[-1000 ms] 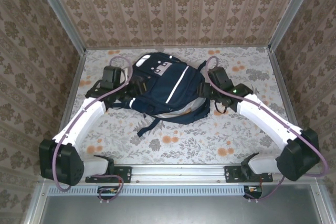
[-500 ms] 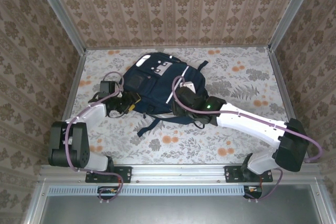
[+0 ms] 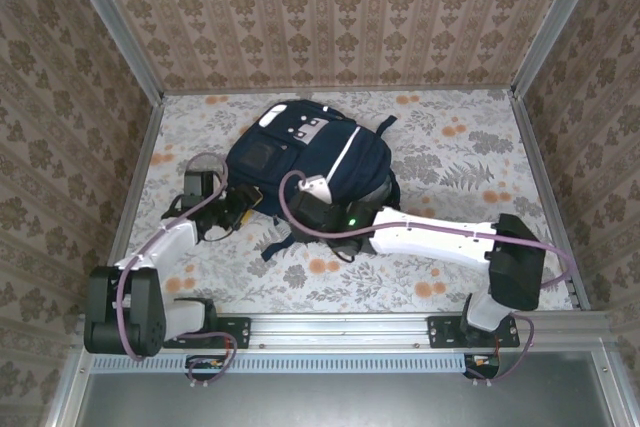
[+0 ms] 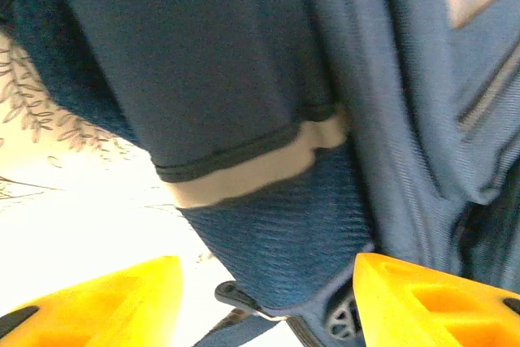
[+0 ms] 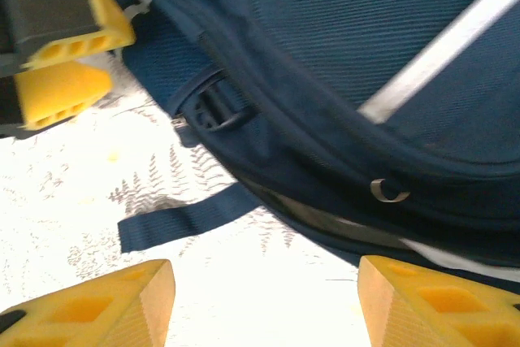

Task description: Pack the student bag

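The student bag (image 3: 300,152) lies flat on the flowered tablecloth, dark navy with a white stripe. My left gripper (image 3: 238,207) stands at its near left corner. In the left wrist view the left gripper (image 4: 264,286) is open, and the student bag's corner (image 4: 276,233) and a buckle sit between the yellow fingers (image 4: 431,298) without being clamped. My right gripper (image 3: 292,215) reaches in at the bag's near edge. In the right wrist view the right gripper (image 5: 264,286) is open over bare cloth, with the student bag's edge (image 5: 341,119) just beyond and a loose strap (image 5: 183,219) on the table.
The right arm (image 3: 430,237) stretches across the table's near half, from right to left. The left gripper's yellow fingers (image 5: 69,46) show at the upper left of the right wrist view, close to the right gripper. Patterned walls (image 3: 330,17) enclose the table (image 3: 470,157).
The right arm has swung from the bag's right side leftward along its near edge. The left gripper has drawn back to the near left corner. Both grippers have opened a little wider.
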Action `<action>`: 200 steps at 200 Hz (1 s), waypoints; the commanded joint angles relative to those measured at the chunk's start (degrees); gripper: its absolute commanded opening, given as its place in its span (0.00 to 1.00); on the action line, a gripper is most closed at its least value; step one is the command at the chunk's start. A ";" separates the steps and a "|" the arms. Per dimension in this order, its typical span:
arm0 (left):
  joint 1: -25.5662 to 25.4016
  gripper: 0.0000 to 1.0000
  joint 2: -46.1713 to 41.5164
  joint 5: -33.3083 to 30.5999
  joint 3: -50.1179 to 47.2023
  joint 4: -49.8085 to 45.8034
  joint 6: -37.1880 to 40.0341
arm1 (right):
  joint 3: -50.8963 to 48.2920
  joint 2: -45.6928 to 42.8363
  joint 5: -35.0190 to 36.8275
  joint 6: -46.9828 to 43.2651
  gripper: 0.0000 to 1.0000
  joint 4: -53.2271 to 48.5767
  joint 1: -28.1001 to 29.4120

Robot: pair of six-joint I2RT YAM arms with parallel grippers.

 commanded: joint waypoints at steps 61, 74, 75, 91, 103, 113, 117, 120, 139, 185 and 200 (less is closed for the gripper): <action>1.40 0.53 12.92 1.12 0.93 18.00 -2.93 | 6.62 9.30 3.23 3.25 0.62 2.14 4.73; 1.41 0.25 13.93 1.49 0.10 20.50 -4.28 | 6.60 9.58 3.22 3.85 0.62 2.11 4.82; 1.37 0.23 13.92 1.54 0.01 20.62 -4.41 | 6.53 9.60 3.26 3.88 0.62 2.10 4.82; 0.99 0.01 12.99 1.42 -1.12 21.81 -7.11 | 6.22 9.68 3.47 4.57 0.62 2.18 4.82; 0.29 0.00 10.88 0.35 -1.01 19.58 -8.44 | 5.98 9.68 3.57 5.23 0.62 2.27 4.82; -0.58 0.00 8.23 -0.87 -0.51 16.94 -8.91 | 5.84 9.65 3.20 5.79 0.58 2.55 4.82; -0.97 0.00 7.22 -1.42 -0.19 15.51 -8.96 | 5.72 9.64 2.99 6.07 0.57 2.67 4.82; -1.46 0.00 6.52 -1.86 0.01 14.58 -9.02 | 5.70 9.66 2.81 6.33 0.56 2.83 4.82; -4.17 0.00 2.22 -4.38 0.34 10.94 -9.34 | 5.21 9.98 2.10 8.58 0.52 3.64 4.83; -8.23 0.00 -3.16 -5.91 -2.44 9.76 -12.88 | 6.17 12.97 4.41 13.65 0.41 1.04 4.73; -9.05 0.00 -4.16 -6.10 -3.00 9.59 -13.50 | 6.79 14.08 5.60 14.15 0.40 0.66 4.52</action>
